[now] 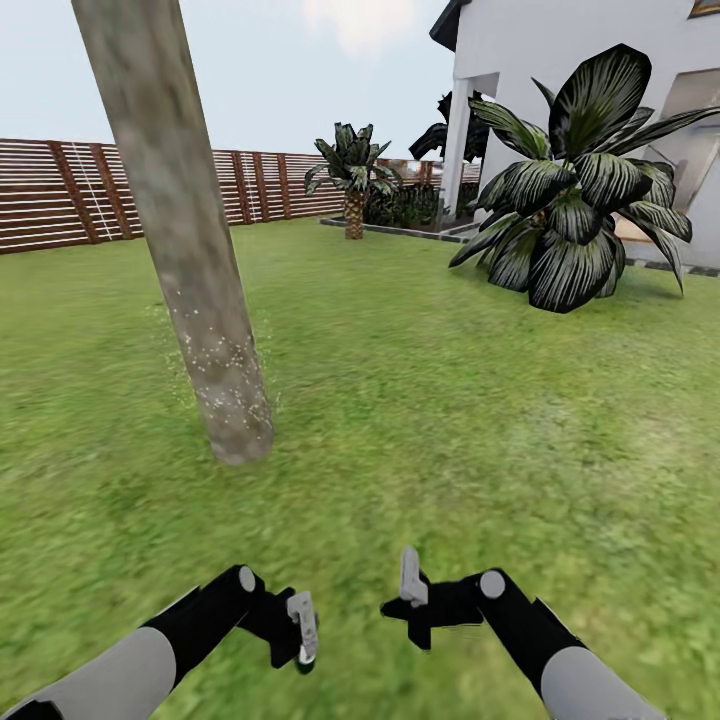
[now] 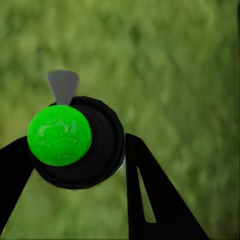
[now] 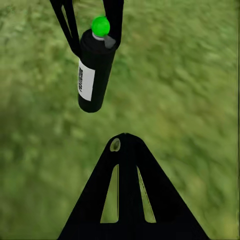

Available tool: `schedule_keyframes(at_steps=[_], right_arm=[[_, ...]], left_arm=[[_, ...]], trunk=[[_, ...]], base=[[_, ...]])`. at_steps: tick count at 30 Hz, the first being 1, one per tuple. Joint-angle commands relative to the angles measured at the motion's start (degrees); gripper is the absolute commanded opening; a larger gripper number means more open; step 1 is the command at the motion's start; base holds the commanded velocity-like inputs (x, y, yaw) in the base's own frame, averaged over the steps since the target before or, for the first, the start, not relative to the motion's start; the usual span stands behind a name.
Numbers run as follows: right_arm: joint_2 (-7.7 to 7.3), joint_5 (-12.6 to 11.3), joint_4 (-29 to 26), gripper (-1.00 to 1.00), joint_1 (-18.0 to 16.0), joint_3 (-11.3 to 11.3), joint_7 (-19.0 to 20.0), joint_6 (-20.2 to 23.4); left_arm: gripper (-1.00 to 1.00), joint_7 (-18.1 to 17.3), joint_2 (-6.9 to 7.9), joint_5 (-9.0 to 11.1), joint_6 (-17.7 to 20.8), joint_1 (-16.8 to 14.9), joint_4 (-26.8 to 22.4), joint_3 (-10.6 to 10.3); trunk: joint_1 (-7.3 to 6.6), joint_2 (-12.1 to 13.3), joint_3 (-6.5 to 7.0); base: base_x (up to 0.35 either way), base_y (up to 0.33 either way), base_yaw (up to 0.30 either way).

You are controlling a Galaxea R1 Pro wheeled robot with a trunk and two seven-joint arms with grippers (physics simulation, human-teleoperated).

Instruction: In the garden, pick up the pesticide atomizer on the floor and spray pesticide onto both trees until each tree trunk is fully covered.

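Left gripper (image 1: 303, 632) is clamped on the pesticide atomizer (image 3: 93, 70), held low over the lawn (image 1: 450, 400); its dark body, white label and green-capped head sit between the fingers (image 2: 150, 200); right gripper (image 1: 412, 600) hovers just beside it, fingers pressed together, holding nothing; the tree trunk (image 1: 190, 250) leans ahead to the left, whitish pesticide (image 1: 215, 355) specks dusting its lower part; fence (image 1: 60, 190) and house (image 1: 520, 50) behind.

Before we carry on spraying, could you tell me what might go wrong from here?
1. The specks sit low on the trunk; its upper part looks bare, so coverage may stay partial.
2. The left end effector grips the atomizer near its top; the bottle could slip or swing.
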Motion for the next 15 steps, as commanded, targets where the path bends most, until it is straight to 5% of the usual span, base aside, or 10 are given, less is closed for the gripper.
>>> schedule_keyframes(at_steps=[1, 5, 15], right_arm=[[0.00, 0.0, 0.0, -1.00, -0.3, 0.0, 0.1, 0.0], [0.94, -0.1, 0.0, -1.00, -0.8, 0.0, 0.2, -0.1], [1.59, 0.0, 0.0, -1.00, -1.0, 0.0, 0.1, -0.1]], left_arm=[[-1.00, 0.0, -0.03, 0.1, -0.7, 0.1, 0.0, 0.1], [-1.00, 0.0, -0.67, 0.4, -5.7, 0.2, 0.7, 0.4], [-1.00, -0.1, -3.41, 2.0, -9.4, 0.4, 0.8, 0.7]], trunk=[[0.00, 0.0, 0.00], [0.00, 0.0, 0.00], [0.00, 0.0, 0.00]], base=[[0.000, 0.000, 0.000], [0.000, 0.000, 0.000], [0.000, 0.000, 0.000]])
